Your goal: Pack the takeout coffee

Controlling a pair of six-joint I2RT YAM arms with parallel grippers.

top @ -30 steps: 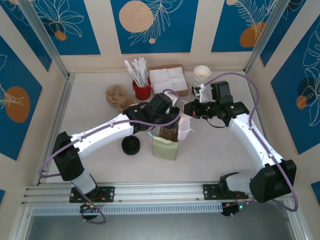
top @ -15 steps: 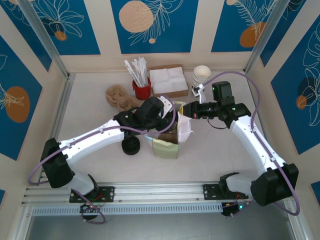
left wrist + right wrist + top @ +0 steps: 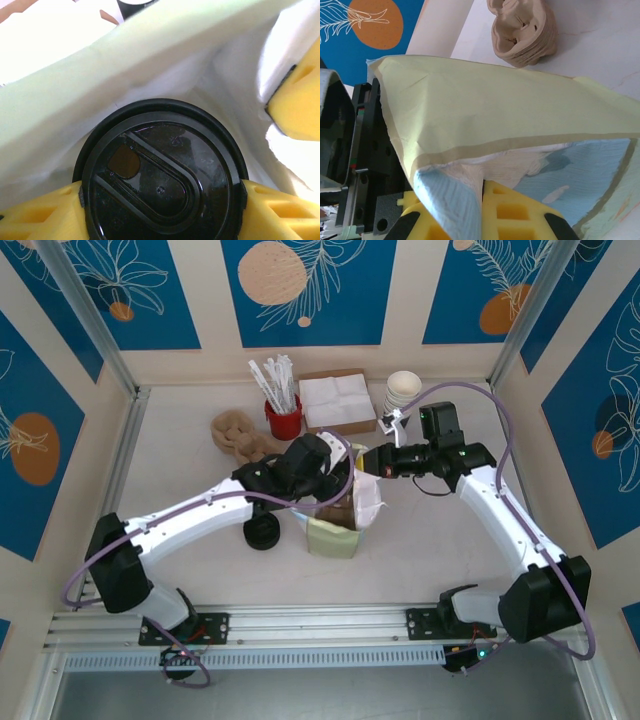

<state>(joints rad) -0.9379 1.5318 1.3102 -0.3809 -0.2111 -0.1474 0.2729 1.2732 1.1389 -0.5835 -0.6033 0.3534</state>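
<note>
One lidded coffee cup [image 3: 160,175], upright with its axis vertical, is pinched by the left gripper [image 3: 160,212] inside one bag [image 3: 495,115], whose edge is clamped by the right gripper [image 3: 484,192].

Item: my left hand [image 3: 161,207], yellow fingers [image 3: 282,212] clasping black-lidded takeout coffee [image 3: 160,170], inside pale bag [image 3: 125,65].

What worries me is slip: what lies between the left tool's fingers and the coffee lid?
Nothing: in the left wrist view both yellow fingers sit directly against the rim of the black lid.
</note>
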